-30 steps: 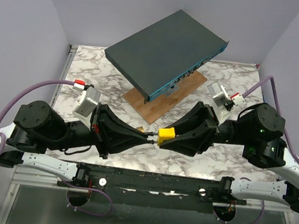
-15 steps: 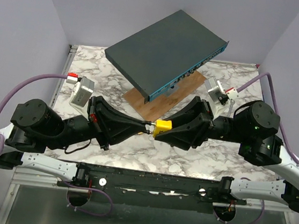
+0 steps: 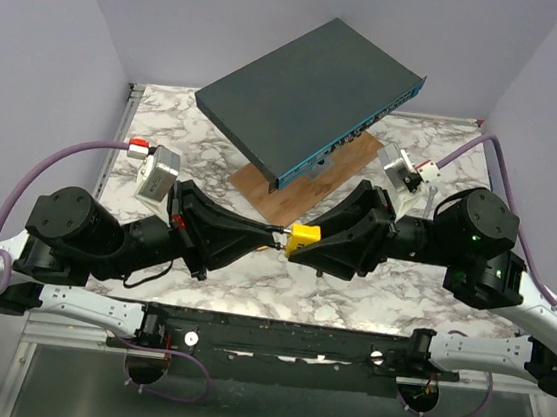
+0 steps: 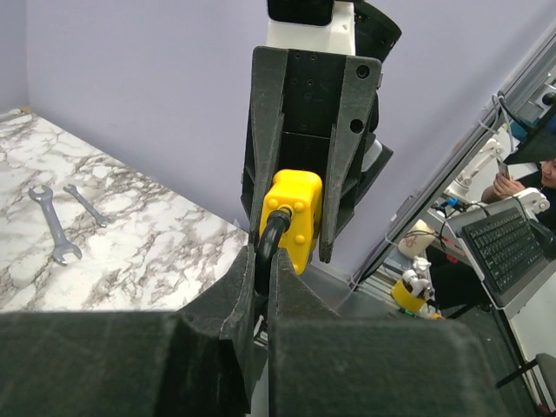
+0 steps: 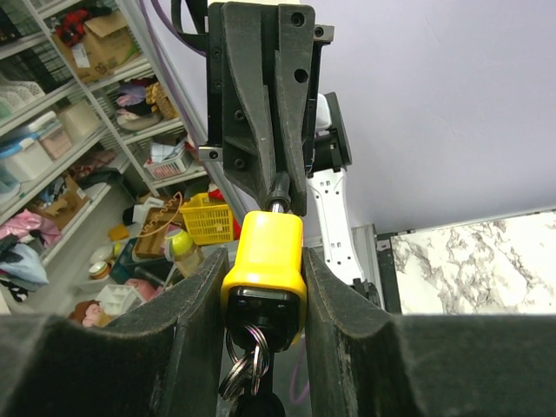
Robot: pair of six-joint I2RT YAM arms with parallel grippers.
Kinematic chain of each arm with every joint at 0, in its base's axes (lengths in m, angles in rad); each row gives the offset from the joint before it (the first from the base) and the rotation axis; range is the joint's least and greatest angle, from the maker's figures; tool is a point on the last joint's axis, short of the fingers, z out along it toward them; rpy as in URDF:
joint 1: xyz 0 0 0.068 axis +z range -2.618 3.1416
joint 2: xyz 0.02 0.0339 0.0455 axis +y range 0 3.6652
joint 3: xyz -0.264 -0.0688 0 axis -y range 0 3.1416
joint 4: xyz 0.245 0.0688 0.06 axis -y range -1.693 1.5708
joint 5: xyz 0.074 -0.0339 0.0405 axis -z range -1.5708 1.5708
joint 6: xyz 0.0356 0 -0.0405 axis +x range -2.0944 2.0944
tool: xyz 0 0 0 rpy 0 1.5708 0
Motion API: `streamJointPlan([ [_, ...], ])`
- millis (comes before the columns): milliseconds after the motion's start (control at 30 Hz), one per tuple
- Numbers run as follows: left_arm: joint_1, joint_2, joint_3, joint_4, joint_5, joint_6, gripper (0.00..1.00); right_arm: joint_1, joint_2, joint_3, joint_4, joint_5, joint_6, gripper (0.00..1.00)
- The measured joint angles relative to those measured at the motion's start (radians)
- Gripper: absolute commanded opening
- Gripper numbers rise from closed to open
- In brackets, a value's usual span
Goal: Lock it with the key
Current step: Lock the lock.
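Observation:
A yellow padlock is held in the air between my two grippers, above the marble table's near middle. My left gripper is shut on the padlock's black shackle. In the left wrist view the yellow body sits just past my left gripper. My right gripper is shut on the yellow body, one finger on each side. In the right wrist view my right gripper shows key rings and a dark key head hanging from the padlock's underside.
A dark grey flat box lies tilted on a wooden board at the table's back middle. Two small wrenches lie on the marble table. Walls close off the left, right and back.
Both grippers and the padlock moved a little left and toward the back over the last second. Both grips are unchanged.

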Motion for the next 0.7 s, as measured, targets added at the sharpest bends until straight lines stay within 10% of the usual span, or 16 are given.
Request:
streamJointPlan([
  [700,0.033,-0.035,-0.06,-0.024,-0.05,-0.037,0.0,0.014,0.053,0.02,-0.06,0.144,-0.047,0.01],
])
